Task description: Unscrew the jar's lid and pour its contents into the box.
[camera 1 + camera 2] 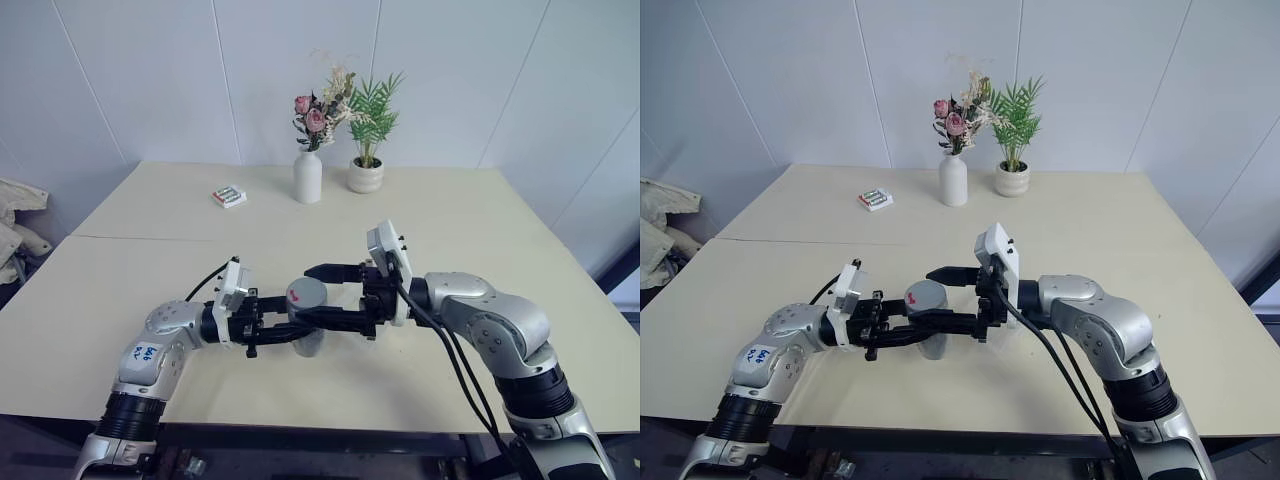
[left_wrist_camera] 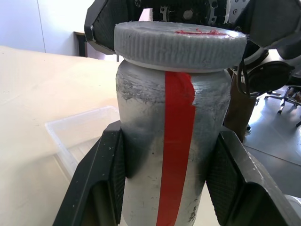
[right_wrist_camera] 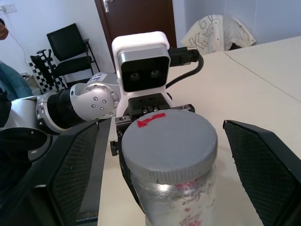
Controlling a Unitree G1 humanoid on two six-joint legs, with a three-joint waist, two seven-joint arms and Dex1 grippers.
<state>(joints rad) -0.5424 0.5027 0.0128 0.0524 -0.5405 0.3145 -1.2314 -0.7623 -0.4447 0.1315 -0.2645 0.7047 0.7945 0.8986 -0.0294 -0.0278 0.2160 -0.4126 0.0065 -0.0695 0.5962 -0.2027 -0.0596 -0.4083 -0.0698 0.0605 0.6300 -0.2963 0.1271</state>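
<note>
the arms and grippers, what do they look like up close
Both arms are silver-grey metal with black joint bands. Each gripper, left and right, has two black fingers with textured inner pads. A white camera block sits on each wrist, black cables run along the forearms, and the left arm bears a handwritten white label.

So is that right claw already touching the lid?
Apart. In the right wrist view, the right gripper stands open with clear gaps between both fingers and the lid.
</note>
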